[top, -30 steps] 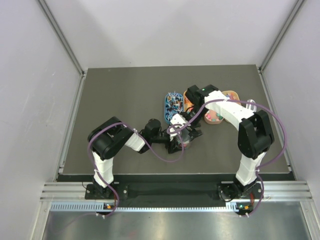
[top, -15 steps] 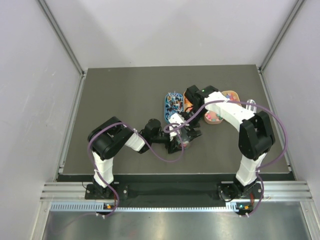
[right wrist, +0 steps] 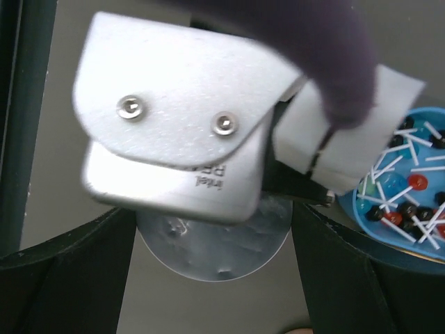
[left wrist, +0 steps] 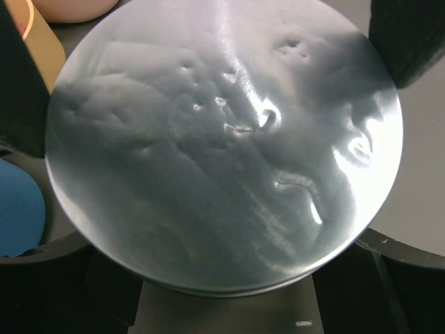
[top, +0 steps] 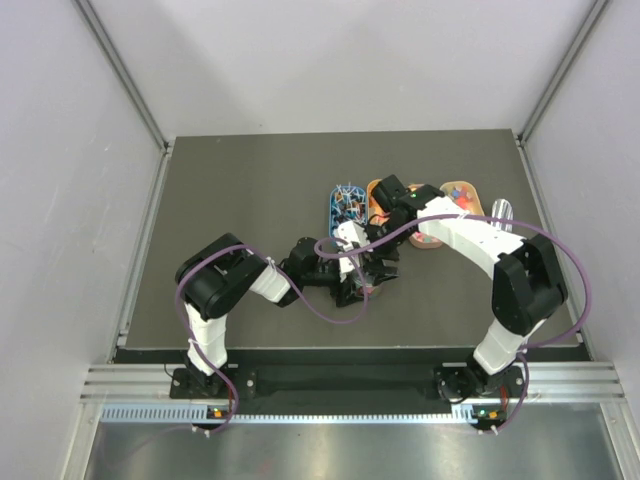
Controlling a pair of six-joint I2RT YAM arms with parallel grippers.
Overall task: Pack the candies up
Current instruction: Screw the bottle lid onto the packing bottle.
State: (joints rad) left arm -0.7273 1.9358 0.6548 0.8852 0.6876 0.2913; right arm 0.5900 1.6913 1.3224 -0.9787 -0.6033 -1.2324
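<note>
We see the candies point(right wrist: 410, 198) as small lollipops on white sticks, red, blue and dark, heaped in a blue oval tray point(right wrist: 379, 235). From above, this tray sits near the middle of the dark table point(top: 250, 180). More coloured sweets lie in an orange oval tray point(top: 458, 190) farther right, past the right arm's wrist.

Just nearer than the blue tray we find a round silver lid point(left wrist: 222, 160), its dented face turned up. In the left wrist view it fills almost everything. The left gripper point(left wrist: 215, 62) has the jar under it between its fingers point(left wrist: 21, 90), which stand far apart below the disc, so we read the claw as holding the jar's body across its width. What lies inside the jar we cannot tell.

The right gripper point(right wrist: 212, 278) hangs above the same spot with its claw spread wide. Its dark fingers point(right wrist: 62, 268) sit at either lower corner of the right wrist view, and the lid is caught between them. Straight below it we see the left arm's silver wrist camera housing point(right wrist: 174, 139) with two screws. The lid's edge peeks out under the housing, and a purple cable point(right wrist: 327, 49) crosses the top of that view.

A small clear container point(top: 503, 208) stands on the table to the right of the orange tray.
</note>
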